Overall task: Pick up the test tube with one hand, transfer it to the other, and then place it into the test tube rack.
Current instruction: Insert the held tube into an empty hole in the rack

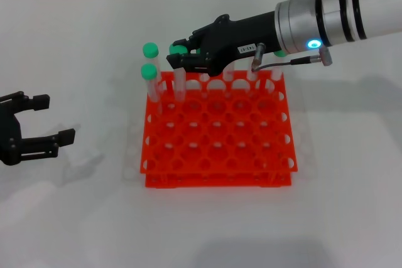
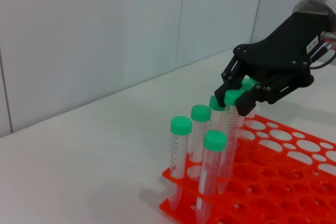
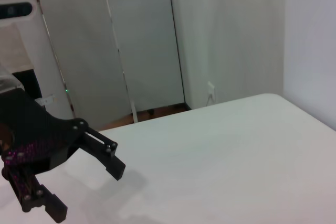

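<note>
Your tube (image 2: pixel 229 129) stands upright in rack (image 1: pixel 220 174), cap up; R gripper (image 1: pixel 182 54) pinches cap; L gripper (image 1: pixel 44 120) wide open, empty

Orange-red rack (image 1: pixel 220 149), green caps (image 2: pixel 214 140), black end effectors (image 1: pixel 182 56).
</note>
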You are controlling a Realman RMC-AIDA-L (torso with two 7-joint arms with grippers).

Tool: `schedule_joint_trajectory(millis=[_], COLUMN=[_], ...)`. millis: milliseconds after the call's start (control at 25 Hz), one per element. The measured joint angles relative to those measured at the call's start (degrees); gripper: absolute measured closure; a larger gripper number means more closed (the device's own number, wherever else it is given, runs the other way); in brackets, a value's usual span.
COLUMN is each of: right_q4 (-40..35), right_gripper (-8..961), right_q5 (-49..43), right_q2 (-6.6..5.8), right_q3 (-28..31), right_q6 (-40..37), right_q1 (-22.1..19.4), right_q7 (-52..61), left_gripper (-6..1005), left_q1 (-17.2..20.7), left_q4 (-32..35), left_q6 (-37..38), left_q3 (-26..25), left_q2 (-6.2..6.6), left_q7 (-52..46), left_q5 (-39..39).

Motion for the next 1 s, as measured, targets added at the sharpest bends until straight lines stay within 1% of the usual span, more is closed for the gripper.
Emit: schedule_joint_trajectory(millis=[480, 760, 1000], right_q4=[0.17, -0.51, -0.70], right_gripper=[697, 698, 586], right_q5=[-1.45, -1.45, -1.45], right_q2=[0.00, 0.00, 0.00], right_q3=[-0.43, -1.06, -1.07], right_q6=[0.68, 0.61, 0.61], right_q1=[0.49, -0.03, -0.20], right_q7=[0.78, -0.03, -0.17], left_gripper=[106, 106, 106], left_q1=[0.01, -0.07, -0.08], left_q4=[-0.25, -0.40, -0.40], left_q6=[-0.09, -0.17, -0.17], left_q3=[0.00, 0.00, 0.00], left_q2=[0.00, 0.00, 0.00], left_q7=[0.00, -0.03, -0.04], left_q5=[0.00, -0.01, -0.02])
